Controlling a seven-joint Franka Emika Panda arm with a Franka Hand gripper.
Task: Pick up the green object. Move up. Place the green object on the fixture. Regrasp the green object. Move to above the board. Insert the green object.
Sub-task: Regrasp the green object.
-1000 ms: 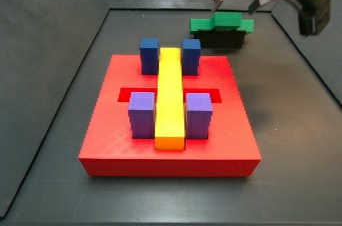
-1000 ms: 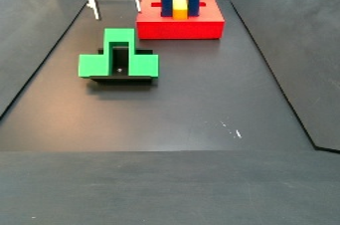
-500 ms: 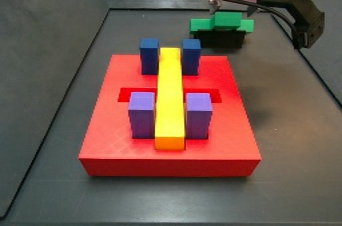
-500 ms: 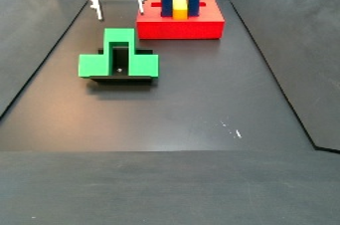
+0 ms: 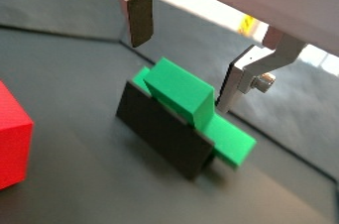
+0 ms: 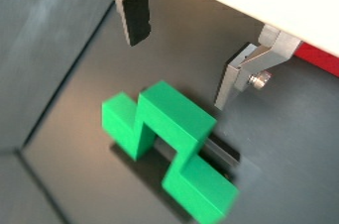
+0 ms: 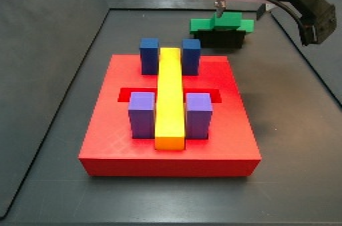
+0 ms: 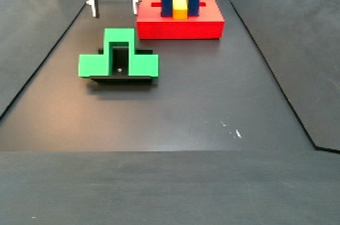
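Handling: green object (image 5: 192,109) looked like light, stiff, smooth plastic; best hold, I judge, was across its raised middle.
Place: green object rested on top of the dark fixture (image 5: 159,134), well apart from the board (image 7: 167,120).
Claw: claw (image 6: 192,55) hung above the green object with fingers (image 6: 133,15) apart, holding nothing, not touching it.
Relation: raised middle lay below the gap, slightly off to one side.

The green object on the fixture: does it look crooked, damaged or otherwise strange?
Nothing stands out. The green object sits flat on the fixture, undamaged. The end effector hangs open above it, touching nothing. The board looks orderly.
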